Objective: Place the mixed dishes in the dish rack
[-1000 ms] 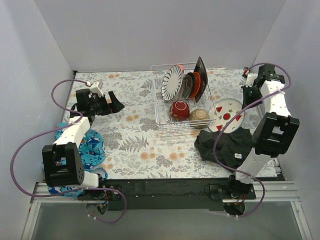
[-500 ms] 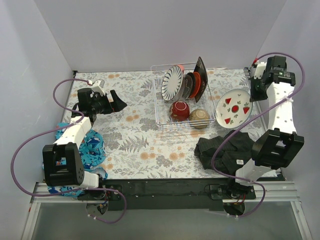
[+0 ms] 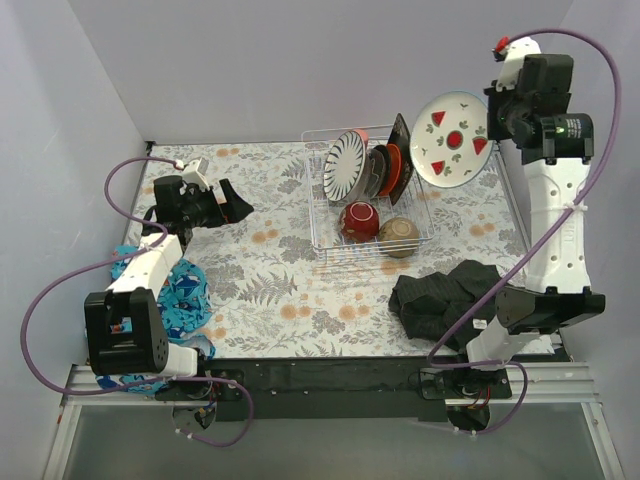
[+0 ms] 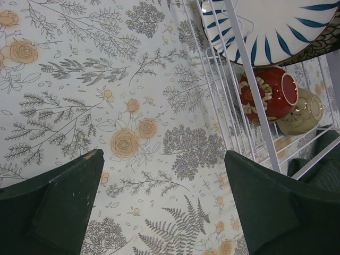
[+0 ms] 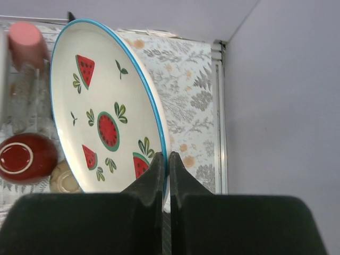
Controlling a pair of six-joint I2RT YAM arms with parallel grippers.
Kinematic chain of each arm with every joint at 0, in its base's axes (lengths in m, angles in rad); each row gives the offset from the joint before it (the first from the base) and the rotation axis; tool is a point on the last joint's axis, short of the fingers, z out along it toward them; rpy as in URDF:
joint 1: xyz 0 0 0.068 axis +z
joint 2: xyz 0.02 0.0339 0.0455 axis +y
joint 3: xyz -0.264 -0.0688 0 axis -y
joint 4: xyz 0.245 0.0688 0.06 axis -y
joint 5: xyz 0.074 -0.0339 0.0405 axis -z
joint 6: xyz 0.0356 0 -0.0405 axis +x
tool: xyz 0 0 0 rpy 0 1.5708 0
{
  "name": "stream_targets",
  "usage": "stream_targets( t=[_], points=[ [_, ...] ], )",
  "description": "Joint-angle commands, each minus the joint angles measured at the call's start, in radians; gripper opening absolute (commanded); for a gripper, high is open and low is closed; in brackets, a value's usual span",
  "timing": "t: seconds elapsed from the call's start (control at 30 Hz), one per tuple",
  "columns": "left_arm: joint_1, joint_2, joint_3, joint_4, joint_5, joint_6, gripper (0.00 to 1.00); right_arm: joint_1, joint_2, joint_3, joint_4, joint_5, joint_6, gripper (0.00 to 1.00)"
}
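The watermelon plate (image 3: 452, 138) has risen from the table's right edge and hangs high over the dish rack's (image 3: 316, 200) far right corner, its rim clamped in the right gripper (image 3: 497, 115). So thin an edge-pinch could slip and drop it onto the rack. The left gripper (image 3: 232, 203) gapes, empty.

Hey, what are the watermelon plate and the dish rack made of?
The watermelon plate looks like glazed ceramic, possibly melamine: smooth white face, printed fruit, blue rim. The dish rack looks like thin metal wire with a white coating: fine uniform rods in a grid.
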Motion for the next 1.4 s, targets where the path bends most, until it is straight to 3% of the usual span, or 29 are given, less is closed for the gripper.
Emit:
stream_targets(
  t=[0.0,0.2,0.37,0.6,0.9,1.37],
  points=[
    [-0.004,-0.062,0.017,0.014,0.005,0.006,0.98,0.121,0.008,0.089,0.155,0.055,0.027,0.01],
    [-0.004,-0.083,0.000,0.004,-0.005,0.014,0.98,0.300,0.124,0.219,0.201,0.138,0.023,0.01],
    [-0.004,-0.109,-0.028,-0.016,-0.008,0.019,0.98,0.420,0.180,0.233,0.290,0.182,0.025,0.01],
    [-0.004,-0.143,-0.051,-0.039,-0.011,0.023,0.98,0.468,0.223,0.130,0.448,0.224,0.037,0.01],
    [-0.004,-0.157,-0.060,-0.055,-0.014,0.037,0.98,0.544,0.342,0.195,0.525,0.381,0.046,0.01],
    [-0.004,-0.172,-0.095,-0.054,-0.016,0.031,0.98,0.656,0.442,0.150,0.766,0.622,-0.015,0.01]
  ],
)
